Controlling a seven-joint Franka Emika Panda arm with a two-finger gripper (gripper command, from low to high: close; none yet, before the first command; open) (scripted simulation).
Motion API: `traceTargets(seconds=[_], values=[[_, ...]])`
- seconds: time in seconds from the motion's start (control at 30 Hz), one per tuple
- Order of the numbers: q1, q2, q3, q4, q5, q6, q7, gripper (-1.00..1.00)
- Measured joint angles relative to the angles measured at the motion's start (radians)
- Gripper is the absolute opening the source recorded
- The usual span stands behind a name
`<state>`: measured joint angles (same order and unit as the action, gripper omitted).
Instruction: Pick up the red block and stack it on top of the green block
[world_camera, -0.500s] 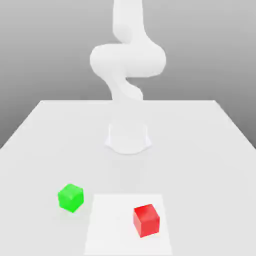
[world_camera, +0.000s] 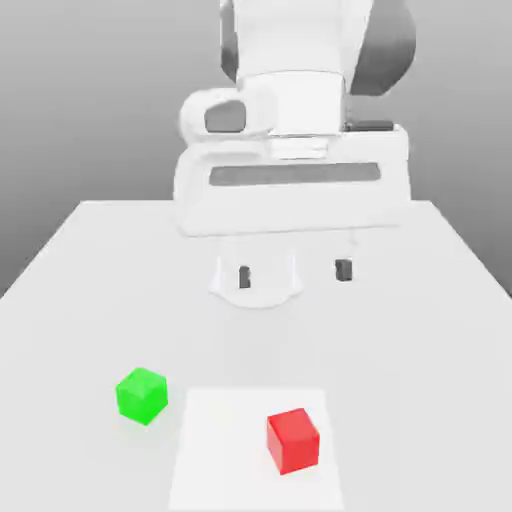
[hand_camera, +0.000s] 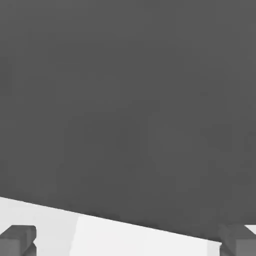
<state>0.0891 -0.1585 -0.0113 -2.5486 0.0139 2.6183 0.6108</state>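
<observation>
End effector (world_camera: 293, 270) hangs above the bench (world_camera: 420, 330), fingers (world_camera: 343, 268) spread wide, holding nothing. Red block (world_camera: 293, 440) sits on a paler square patch (world_camera: 220, 450) well below and nearer the camera (green block (world_camera: 141, 394) beside it, toward the exterior view's left, apart).

This is a bare simulated test bench, not a lived-in room. A flat, plain white table (world_camera: 90, 270) stands before a smooth grey backdrop that fades from pale at the top to dark lower down, beside the table, with no walls, furniture or clutter. On the table, a white robot arm (world_camera: 290, 120) rises from a round white base (world_camera: 256, 280) near the middle. In front of that base lies a paler square patch (world_camera: 230, 450). Two plain cubes, textureless and evenly coloured, sit near the patch: a red block (world_camera: 293, 440) on it, a green block (world_camera: 141, 395) just beside it.
</observation>
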Motion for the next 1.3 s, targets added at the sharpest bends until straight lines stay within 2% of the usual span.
traceTargets(seconds=[0.2, 0.4, 0.43, 0.67, 0.87, 1.2, 1.3], values=[[0.019, 0.217, 0.009, -0.084, -0.009, 0.108, -0.054, 0.00], [0.020, 0.435, 0.009, -0.072, -0.011, 0.280, -0.064, 0.00], [0.020, 0.458, 0.009, -0.069, -0.011, 0.300, -0.064, -1.00], [0.019, 0.458, 0.010, -0.069, -0.013, 0.299, -0.062, -1.00], [0.009, 0.269, 0.000, -0.103, -0.018, 0.143, -0.045, -1.00], [-0.321, 0.021, -0.161, -0.264, -0.082, 0.060, 0.326, -1.00], [-0.350, 0.049, -0.188, -0.283, -0.063, 0.107, 0.358, -1.00]])
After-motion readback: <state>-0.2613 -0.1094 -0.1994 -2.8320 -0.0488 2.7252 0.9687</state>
